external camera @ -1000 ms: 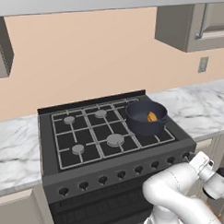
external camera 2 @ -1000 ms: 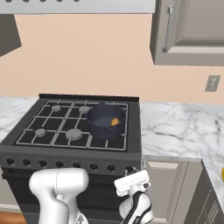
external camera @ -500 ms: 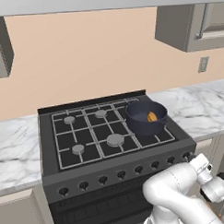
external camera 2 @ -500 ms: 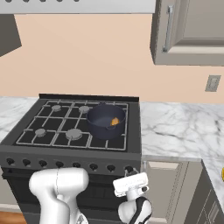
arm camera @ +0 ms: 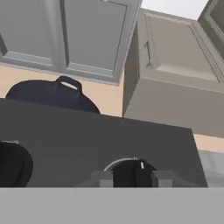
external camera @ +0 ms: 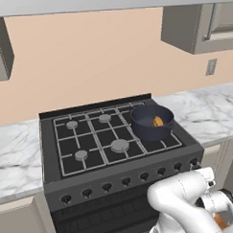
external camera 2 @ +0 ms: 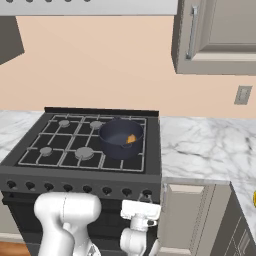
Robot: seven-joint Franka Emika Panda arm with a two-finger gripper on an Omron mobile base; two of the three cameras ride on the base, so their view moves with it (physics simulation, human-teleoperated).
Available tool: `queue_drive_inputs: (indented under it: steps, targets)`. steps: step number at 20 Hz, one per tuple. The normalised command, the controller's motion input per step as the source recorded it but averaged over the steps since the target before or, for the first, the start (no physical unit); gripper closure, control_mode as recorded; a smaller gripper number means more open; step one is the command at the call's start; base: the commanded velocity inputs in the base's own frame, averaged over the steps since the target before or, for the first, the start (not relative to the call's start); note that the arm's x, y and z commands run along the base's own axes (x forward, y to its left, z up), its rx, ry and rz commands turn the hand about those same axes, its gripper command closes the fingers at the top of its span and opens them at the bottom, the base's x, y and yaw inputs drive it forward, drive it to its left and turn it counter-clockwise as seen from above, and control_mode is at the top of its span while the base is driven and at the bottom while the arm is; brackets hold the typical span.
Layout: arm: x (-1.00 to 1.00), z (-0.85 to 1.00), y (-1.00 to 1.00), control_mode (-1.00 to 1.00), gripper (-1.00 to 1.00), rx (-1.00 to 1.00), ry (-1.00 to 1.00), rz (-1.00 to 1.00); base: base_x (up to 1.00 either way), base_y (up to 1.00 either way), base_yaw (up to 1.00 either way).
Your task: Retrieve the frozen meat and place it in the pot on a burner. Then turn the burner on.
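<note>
The dark navy pot (external camera: 151, 122) (external camera 2: 120, 137) stands on the stove's front right burner. The orange-brown frozen meat (external camera: 158, 121) (external camera 2: 131, 139) lies inside it. My gripper (arm camera: 131, 179) is low in front of the stove, pointing up at the control panel. Its two fingertips sit on either side of the rightmost black burner knob (arm camera: 130, 171) (external camera 2: 146, 193) (external camera: 194, 161), shut on it. In the hand view the pot (arm camera: 49, 93) shows above the stove's front edge. My white hand (external camera 2: 141, 210) (external camera: 208, 178) hangs just below the panel's right end.
A row of several more knobs (external camera: 106, 187) (external camera 2: 68, 188) runs along the stove front; one (arm camera: 13, 164) is just left of the held one. Marble counter (external camera: 17, 154) (external camera 2: 202, 145) flanks the stove. Wall cabinets (external camera 2: 215, 35) hang above right.
My hand has edged a little to the left under the panel's right end, and the fingers have closed the last bit onto the knob. Pot and meat have not moved.
</note>
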Motion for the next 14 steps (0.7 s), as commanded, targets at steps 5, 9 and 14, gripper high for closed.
queue_drive_inputs:
  steps: [5,9,14]
  targets:
    - [0.12,0.00,0.31,-1.00,1.00,0.00,-0.05,-0.03,0.00,0.00,0.00]
    - [-0.11,-0.04,0.06,-1.00,1.00,-0.02,-0.23,0.44,0.00,0.00,0.00]
    - [-0.13,-0.18,-0.07,-1.00,1.00,-0.02,-0.32,0.77,0.00,0.00,0.00]
